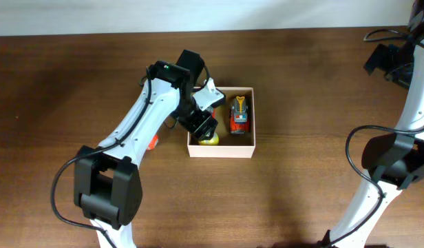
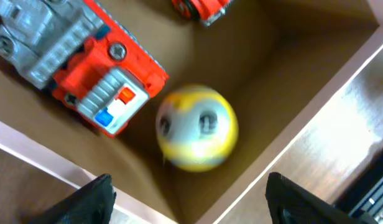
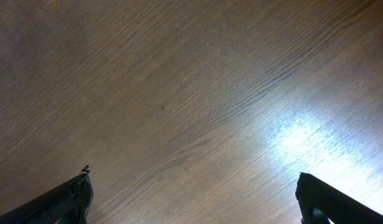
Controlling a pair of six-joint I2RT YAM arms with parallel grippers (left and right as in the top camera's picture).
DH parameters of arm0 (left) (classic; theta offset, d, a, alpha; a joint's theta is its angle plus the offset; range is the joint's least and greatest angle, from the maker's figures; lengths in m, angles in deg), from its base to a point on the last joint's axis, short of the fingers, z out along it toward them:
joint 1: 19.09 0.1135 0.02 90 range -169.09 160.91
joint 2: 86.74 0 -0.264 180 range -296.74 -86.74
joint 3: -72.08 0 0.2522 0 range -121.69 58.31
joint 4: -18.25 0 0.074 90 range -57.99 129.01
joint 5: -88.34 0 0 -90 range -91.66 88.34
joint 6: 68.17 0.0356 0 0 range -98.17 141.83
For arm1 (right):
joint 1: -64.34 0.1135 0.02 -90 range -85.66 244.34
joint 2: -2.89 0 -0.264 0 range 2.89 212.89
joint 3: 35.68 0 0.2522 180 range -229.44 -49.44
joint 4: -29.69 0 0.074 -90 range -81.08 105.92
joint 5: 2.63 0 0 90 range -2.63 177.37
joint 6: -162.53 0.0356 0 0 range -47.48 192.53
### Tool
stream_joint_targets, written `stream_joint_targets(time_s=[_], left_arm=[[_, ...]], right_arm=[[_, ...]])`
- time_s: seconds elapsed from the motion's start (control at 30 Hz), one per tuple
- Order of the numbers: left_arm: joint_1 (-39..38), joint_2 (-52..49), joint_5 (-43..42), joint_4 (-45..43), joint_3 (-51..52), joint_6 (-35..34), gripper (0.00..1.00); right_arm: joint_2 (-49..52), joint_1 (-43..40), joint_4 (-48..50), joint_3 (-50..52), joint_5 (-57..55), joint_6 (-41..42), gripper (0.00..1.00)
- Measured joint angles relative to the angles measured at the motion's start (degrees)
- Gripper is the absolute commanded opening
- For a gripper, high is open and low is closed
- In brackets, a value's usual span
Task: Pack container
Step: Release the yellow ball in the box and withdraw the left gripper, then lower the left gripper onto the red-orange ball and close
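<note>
The container [image 1: 221, 151] is sitting open side up on the table [image 1: 74, 76], near its middle. The left claw [image 1: 202, 125] is hanging directly over the left half of the container, pointing down into it.

In the left wrist view, the left claw [image 2: 188, 202] is standing released. Its two fingertips [image 2: 95, 199] are spread wide and are gripping nothing. A yellow ball [image 2: 196, 127], blurred in this view, is lying on the tan floor of the container in line with the gap between the fingertips. It is touching neither of them. A red toy truck [image 2: 86, 68] is lying just beside the ball inside the same container. From overhead, the ball is showing at the near left corner of the container, partly covered by the claw.

The right arm [image 1: 405, 124] is standing at the right edge of the table, well apart from the container. The right claw [image 3: 194, 199] is also released, with its fingertips wide apart over bare table.

A small orange item [image 1: 153, 142] is lying on the table beside the left arm, too hidden to identify.
</note>
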Motion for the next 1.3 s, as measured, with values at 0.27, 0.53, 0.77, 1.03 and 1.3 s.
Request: stream_joint_targets(time_s=[0.27, 0.53, 0.77, 1.03, 1.3], left_arm=[[0.3, 0.0, 1.5, -1.5, -0.3, -1.6, 0.80], [8.5, 1.6, 4.8, -3.2, -3.3, -11.6, 0.83], [17.7, 5.6, 9.2, 1.3, -4.2, -21.9, 0.84], [21.3, 5.8, 12.4, 2.9, -0.9, -26.6, 0.85], [21.2, 5.8, 13.7, -2.7, 8.2, -29.0, 0.87]], right_arm=[[0.0, 0.0, 0.0, 0.0, 0.0, 0.0, 0.99], [0.0, 0.0, 0.0, 0.0, 0.0, 0.0, 0.99], [0.0, 0.0, 0.0, 0.0, 0.0, 0.0, 0.99], [0.0, 0.0, 0.0, 0.0, 0.0, 0.0, 0.99], [0.0, 0.0, 0.0, 0.0, 0.0, 0.1, 0.99]])
